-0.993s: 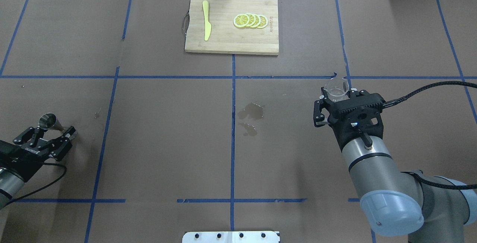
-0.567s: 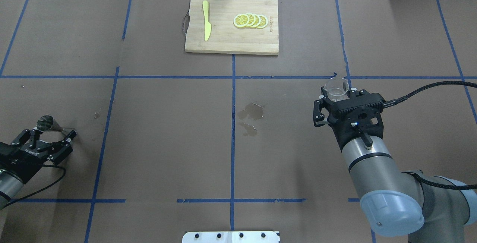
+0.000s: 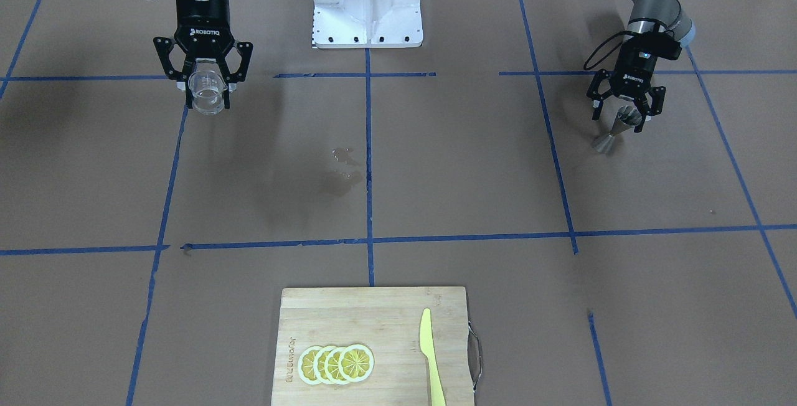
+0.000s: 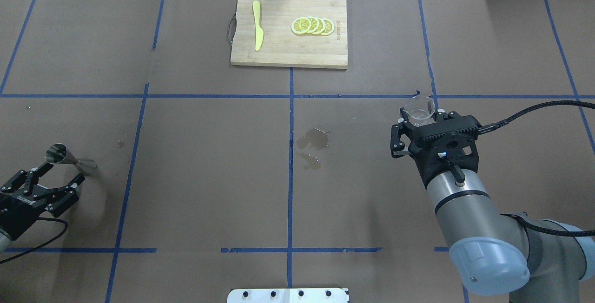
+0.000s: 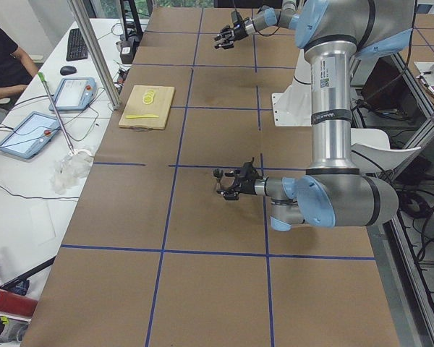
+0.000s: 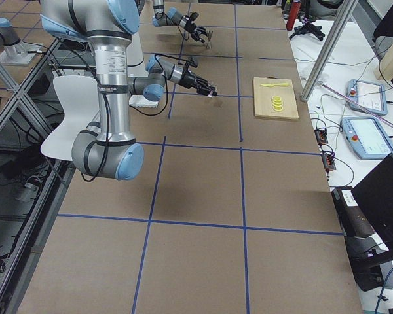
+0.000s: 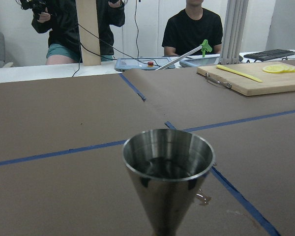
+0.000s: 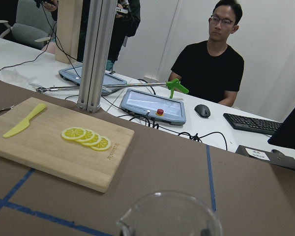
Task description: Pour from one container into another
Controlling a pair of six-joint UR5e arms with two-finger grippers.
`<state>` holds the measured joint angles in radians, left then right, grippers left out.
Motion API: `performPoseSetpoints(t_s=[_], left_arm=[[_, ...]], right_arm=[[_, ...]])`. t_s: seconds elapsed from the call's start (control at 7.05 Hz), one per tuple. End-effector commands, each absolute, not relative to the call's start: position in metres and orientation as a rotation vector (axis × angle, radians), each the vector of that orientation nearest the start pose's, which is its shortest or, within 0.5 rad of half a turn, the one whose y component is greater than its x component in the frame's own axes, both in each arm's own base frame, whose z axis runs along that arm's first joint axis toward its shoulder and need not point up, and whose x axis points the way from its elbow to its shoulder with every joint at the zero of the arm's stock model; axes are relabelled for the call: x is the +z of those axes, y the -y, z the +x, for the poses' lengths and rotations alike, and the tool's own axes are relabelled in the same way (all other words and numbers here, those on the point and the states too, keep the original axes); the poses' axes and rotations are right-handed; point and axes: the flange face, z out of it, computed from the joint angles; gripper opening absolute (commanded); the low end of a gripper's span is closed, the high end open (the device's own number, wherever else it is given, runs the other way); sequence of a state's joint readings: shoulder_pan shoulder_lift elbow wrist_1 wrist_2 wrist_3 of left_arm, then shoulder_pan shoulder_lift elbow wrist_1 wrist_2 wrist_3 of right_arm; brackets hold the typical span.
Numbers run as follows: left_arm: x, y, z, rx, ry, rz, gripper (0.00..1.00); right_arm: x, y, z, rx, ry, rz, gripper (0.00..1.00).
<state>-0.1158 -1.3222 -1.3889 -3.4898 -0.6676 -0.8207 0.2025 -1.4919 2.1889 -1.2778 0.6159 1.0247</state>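
Observation:
The small clear glass cup hangs above the table on the right, and my right gripper is shut on it, a finger on each side. Only the cup's rim shows at the bottom of the right wrist view. The steel hourglass jigger stands by itself on the table at the far left. My left gripper is open just short of it, not touching. In the left wrist view the jigger's upper cone fills the middle, and no fingers show.
A bamboo cutting board at the far middle carries lemon slices and a yellow knife. Wet spill patches lie near the table's centre. The robot's base plate is at the near edge. People sit beyond the far side.
My left gripper has drawn back toward the robot, off the jigger, which stays standing where it was. The right arm and the glass cup have not moved.

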Motion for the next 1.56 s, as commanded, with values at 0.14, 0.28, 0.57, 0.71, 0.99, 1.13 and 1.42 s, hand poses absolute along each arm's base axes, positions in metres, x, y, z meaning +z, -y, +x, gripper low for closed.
performPoseSetpoints(t_s=[0.14, 0.28, 0.57, 0.71, 0.99, 1.13, 1.42], left_arm=[[0.659, 0.223, 0.261, -0.123, -0.985, 1.179, 1.0], [0.672, 0.221, 0.23, -0.099, -0.955, 1.174, 1.0], [0.688, 0.221, 0.175, -0.112, -0.924, 1.186, 1.0], [0.711, 0.221, 0.147, -0.202, -0.981, 1.173, 1.0], [0.721, 0.218, 0.144, -0.253, -1.079, 1.054, 1.0], [0.721, 0.227, 0.136, -0.282, -1.073, 1.052, 1.0], [0.707, 0.303, 0.16, -0.314, -0.98, 1.021, 1.0]], right_arm=[[0.283, 0.298, -0.385, 0.174, 0.524, 1.134, 0.0], [0.284, 0.298, -0.385, 0.173, 0.522, 1.134, 0.0], [0.285, 0.298, -0.386, 0.17, 0.518, 1.133, 0.0], [0.285, 0.298, -0.386, 0.171, 0.52, 1.134, 0.0], [0.286, 0.298, -0.387, 0.178, 0.524, 1.129, 0.0], [0.291, 0.299, -0.39, 0.184, 0.522, 1.123, 0.0], [0.3, 0.3, -0.398, 0.208, 0.529, 1.105, 0.0]])
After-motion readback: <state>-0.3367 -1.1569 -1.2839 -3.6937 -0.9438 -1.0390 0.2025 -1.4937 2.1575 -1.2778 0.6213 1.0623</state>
